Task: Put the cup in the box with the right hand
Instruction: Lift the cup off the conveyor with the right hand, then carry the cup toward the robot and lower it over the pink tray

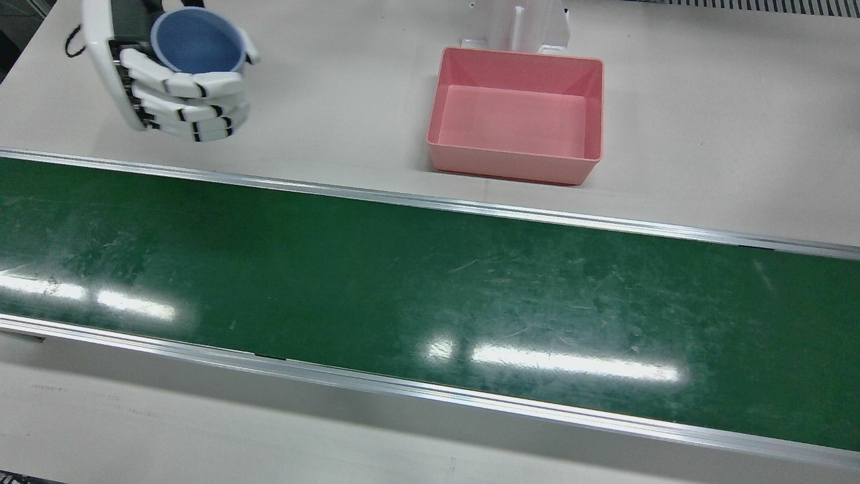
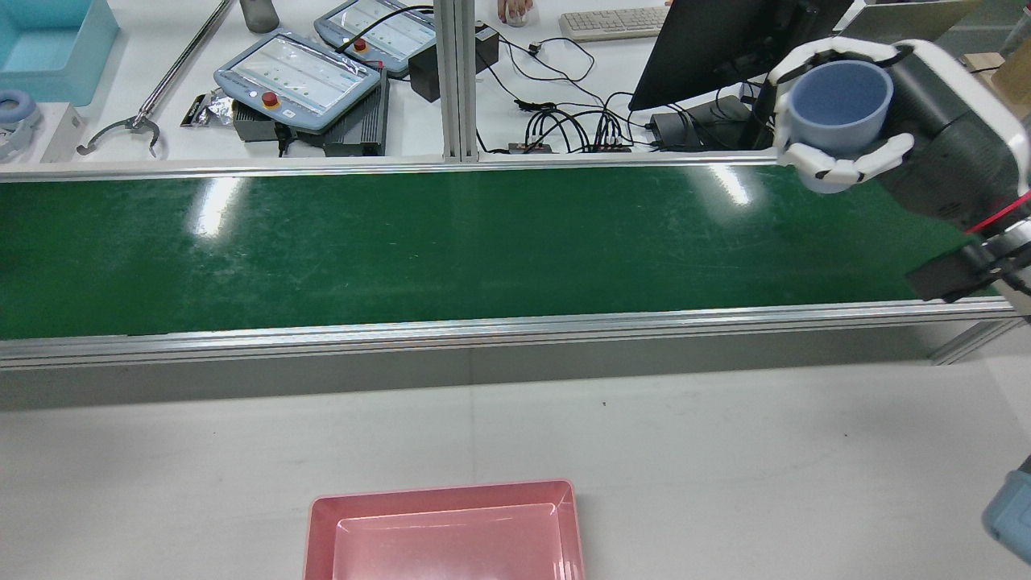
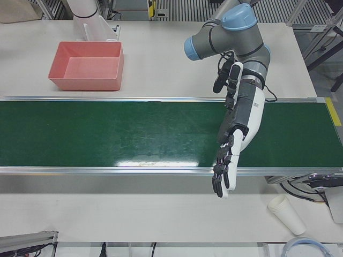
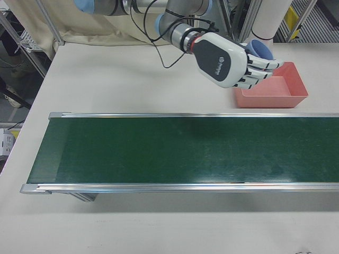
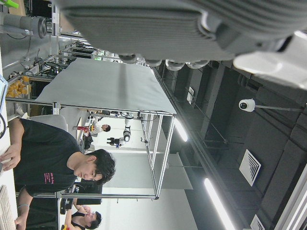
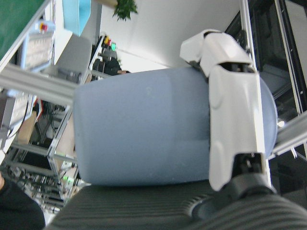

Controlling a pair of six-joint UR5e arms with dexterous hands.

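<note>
My right hand [image 1: 168, 84] is shut on a blue cup [image 1: 198, 40] and holds it upright, mouth up, well above the white table. It is far to the view's left of the pink box [image 1: 510, 165] in the front view. The cup also shows in the rear view [image 2: 838, 105], in the right-front view [image 4: 259, 50] and, filling the frame, in the right hand view [image 6: 144, 134], with a white finger [image 6: 235, 120] across it. The box is empty [image 2: 443, 491] [image 3: 86, 80]. My left hand [image 3: 228, 160] hangs open and empty over the belt's operator-side edge.
A green conveyor belt [image 1: 403, 289] runs across the table between the box and the operators' side. A white pedestal [image 1: 517, 27] stands just behind the box. Stacked paper cups [image 3: 286, 214] lie near the left hand. Teach pendants [image 2: 298, 76] sit on the far desk.
</note>
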